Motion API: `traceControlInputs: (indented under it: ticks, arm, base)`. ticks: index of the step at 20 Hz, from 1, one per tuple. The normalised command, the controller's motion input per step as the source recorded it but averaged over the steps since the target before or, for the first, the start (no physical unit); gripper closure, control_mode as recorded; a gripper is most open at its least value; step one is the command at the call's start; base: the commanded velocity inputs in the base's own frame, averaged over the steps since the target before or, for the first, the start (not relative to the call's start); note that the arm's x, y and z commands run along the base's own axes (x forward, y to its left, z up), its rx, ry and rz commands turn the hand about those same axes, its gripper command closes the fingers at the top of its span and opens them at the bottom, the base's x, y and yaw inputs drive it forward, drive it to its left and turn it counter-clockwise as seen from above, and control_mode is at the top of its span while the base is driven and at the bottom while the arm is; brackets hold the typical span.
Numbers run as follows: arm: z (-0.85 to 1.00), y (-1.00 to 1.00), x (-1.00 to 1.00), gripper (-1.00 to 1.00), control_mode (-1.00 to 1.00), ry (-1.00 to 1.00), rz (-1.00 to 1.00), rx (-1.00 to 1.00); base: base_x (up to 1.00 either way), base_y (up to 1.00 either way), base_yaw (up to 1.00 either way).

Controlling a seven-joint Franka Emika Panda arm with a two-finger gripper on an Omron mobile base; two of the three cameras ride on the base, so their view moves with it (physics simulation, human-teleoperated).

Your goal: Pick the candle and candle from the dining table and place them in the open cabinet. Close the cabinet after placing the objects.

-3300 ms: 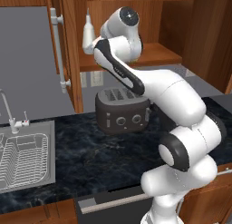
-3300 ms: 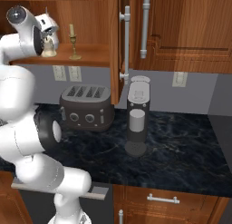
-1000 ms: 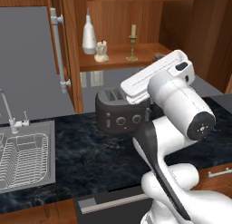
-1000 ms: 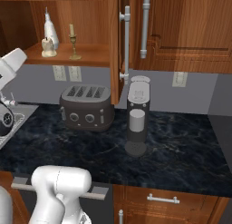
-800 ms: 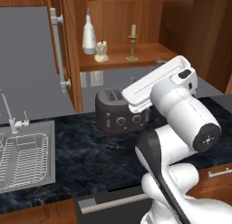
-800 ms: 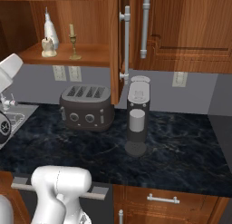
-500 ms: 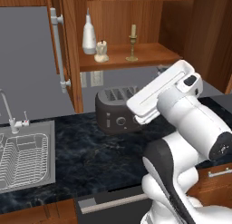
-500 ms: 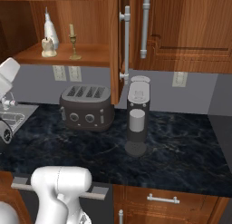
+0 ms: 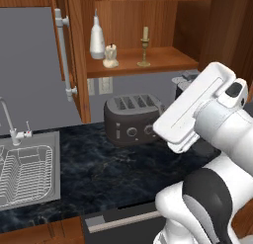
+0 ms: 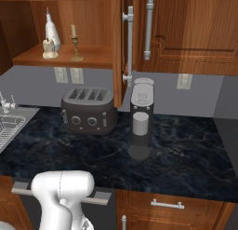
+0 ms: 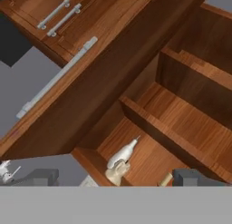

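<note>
Both candles are sitting on the cabinet [image 9: 148, 60] shelf — taper candle [image 9: 144, 46] on its gold stick, squat candle [image 9: 110, 56] just beside the white bottle [image 9: 97, 38] — so only the door-closing is looking undone. The hand [image 11: 115, 180] is hanging with fingers spread wide, gripping nothing, pointed into the cabinet. Risk: the open door [image 10: 119, 43] is standing edge-on over the toaster [image 9: 134, 118] and dark surface [image 10: 176, 154] — a poorly lined-up push could slip off the handle or leave it ajar.

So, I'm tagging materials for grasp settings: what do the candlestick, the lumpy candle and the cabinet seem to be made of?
Candlestick: looks like polished brass or gilt metal, going by its gold sheen. Lumpy candle: seemingly matte wax, cream-white and uneven. Cabinet: reddish-brown wood with visible grain, lightly varnished; whether solid or veneer can't be told.
</note>
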Motion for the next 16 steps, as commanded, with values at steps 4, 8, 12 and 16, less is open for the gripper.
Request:
traceControlInputs:
  ticks: [4, 8, 12, 16]
  arm:
    - [-0.08, 0.08, -0.48, -1.00, -1.00, -0.07, 0.03, -0.06]
    - [-0.18, 0.18, -0.17, -1.00, -1.00, 0.00, 0.03, -0.07]
    - [-0.24, 0.23, -0.01, -1.00, -1.00, 0.00, 0.02, -0.09]
    - [-0.27, 0.29, 0.07, -1.00, -1.00, 0.00, 0.00, -0.09]
  base:
    - [0.00, 0.00, 0.00]
    - [0.00, 0.00, 0.00]
    - [0.00, 0.00, 0.00]
    - [0.00, 0.00, 0.00]
